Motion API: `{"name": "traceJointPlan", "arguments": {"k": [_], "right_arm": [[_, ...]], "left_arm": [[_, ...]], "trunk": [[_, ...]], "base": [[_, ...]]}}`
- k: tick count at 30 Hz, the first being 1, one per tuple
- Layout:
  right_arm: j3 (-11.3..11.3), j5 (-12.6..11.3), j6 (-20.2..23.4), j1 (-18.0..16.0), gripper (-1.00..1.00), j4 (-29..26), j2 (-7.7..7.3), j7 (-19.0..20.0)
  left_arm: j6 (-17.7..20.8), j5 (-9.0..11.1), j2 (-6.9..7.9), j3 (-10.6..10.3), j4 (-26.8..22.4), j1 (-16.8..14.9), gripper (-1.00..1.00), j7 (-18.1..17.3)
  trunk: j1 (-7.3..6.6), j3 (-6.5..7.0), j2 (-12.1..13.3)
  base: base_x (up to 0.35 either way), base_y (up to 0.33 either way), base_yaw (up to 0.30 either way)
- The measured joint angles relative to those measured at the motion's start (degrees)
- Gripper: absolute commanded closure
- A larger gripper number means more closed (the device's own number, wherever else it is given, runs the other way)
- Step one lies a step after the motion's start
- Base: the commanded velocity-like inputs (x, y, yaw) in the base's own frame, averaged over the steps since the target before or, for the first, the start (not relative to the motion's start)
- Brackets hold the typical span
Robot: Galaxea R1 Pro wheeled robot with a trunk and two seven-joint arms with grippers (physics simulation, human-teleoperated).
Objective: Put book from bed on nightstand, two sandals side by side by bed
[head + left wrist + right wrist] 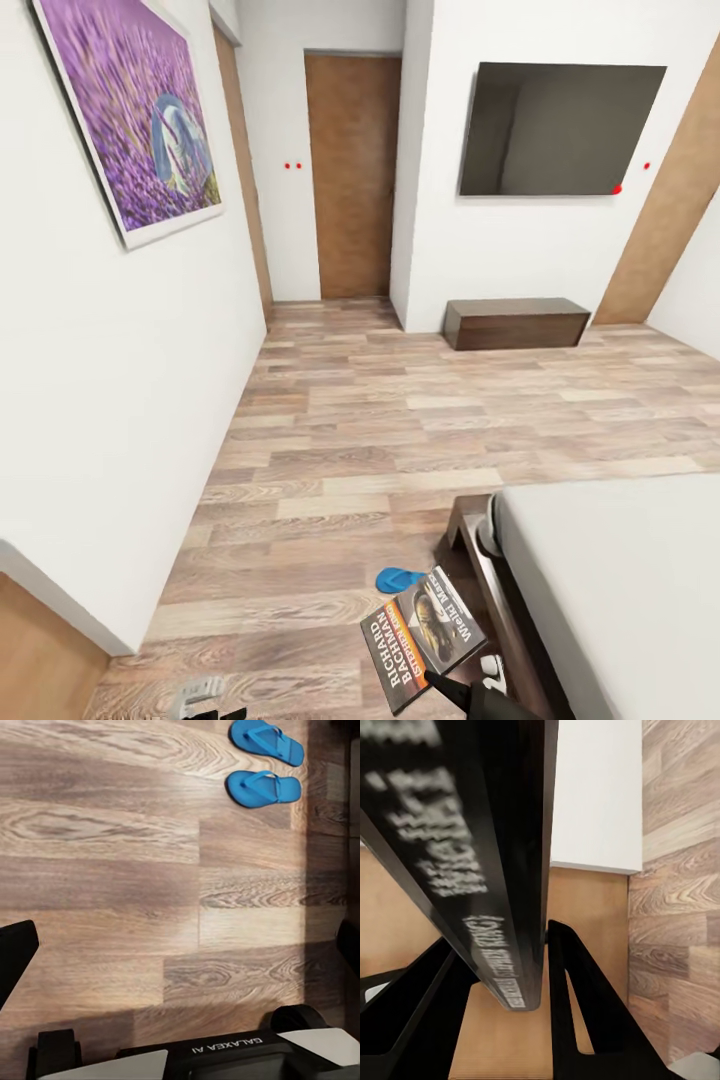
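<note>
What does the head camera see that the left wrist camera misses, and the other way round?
Head view alone: the dark paperback book held up in the right gripper, the wide off-white bed, a purple flower picture, a black wall screen, a low dark-brown cabinet and a brown door. Left wrist view alone: both blue sandals lying side by side. Shared: the brown wood-plank floor and one blue sandal.

White walls and wood-plank floor [400, 420] all round, pretty bare room.
Upper left of the frame there's a big lavender-field picture [130, 110] on the wall, a brown door [352, 175] at the top centre, a dark TV [555, 130] mounted upper right with a low dark-brown cabinet [515, 323] on the floor under it.
</note>
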Motion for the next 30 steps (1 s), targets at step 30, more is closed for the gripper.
{"name": "traceJointPlan", "arguments": {"k": [30], "right_arm": [[0.04, 0.02, -0.7, 0.0, 1.0, 0.01, 0.0, 0.02]], "left_arm": [[0.0, 0.0, -0.01, 0.0, 0.02, -0.01, -1.0, -0.01]], "trunk": [[0.0, -0.68, 0.0]], "base": [[0.0, 0.0, 0.29]]}}
